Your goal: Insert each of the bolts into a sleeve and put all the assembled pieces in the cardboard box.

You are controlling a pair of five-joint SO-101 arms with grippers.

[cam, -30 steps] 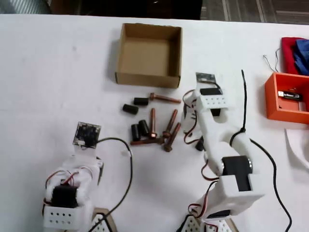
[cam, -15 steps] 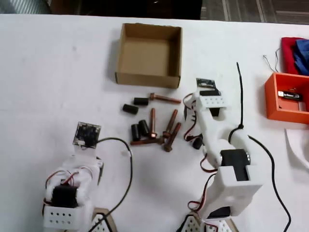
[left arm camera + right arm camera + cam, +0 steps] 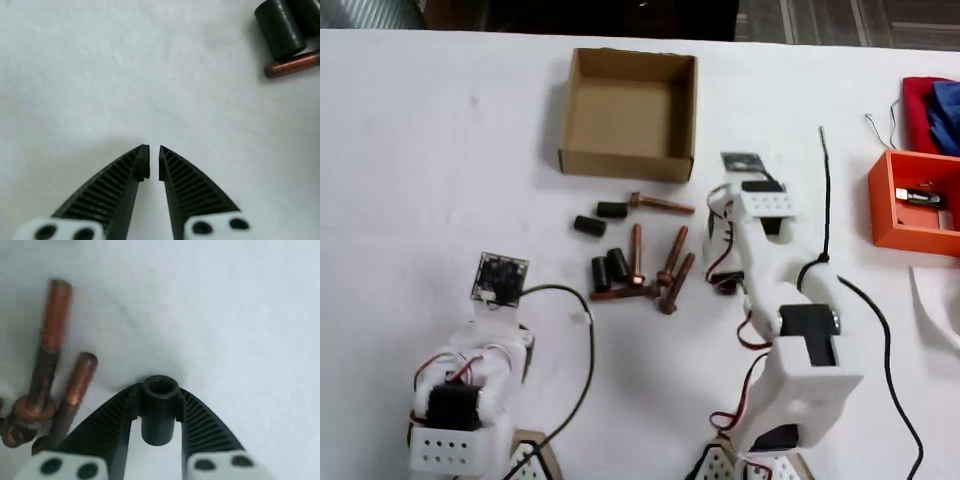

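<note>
Several copper bolts [image 3: 672, 256] and black sleeves [image 3: 610, 268] lie loose in front of the open cardboard box [image 3: 630, 150]. My right gripper [image 3: 159, 390] is shut on one black sleeve [image 3: 159, 412], held upright with its bore facing up, just right of the bolt pile above the white table. Two bolts [image 3: 50, 340] lie beside it. The right arm [image 3: 775, 270] stretches from the near edge toward the box. My left gripper [image 3: 150, 162] hangs shut and holding nothing over bare table. A sleeve [image 3: 280, 27] and a bolt's threaded end [image 3: 292, 64] lie farther out from it.
An orange tray [image 3: 912, 205] and a red and blue cloth [image 3: 930, 110] sit at the right edge. Black cables [image 3: 825, 200] trail from the right arm. The left arm [image 3: 460, 400] rests at the near left, its cable [image 3: 582, 340] looping across the table.
The right arm's wrist shifted a little nearer, then back toward the far side, still with the sleeve in its gripper. The left arm, bolts and loose sleeves have not moved.
</note>
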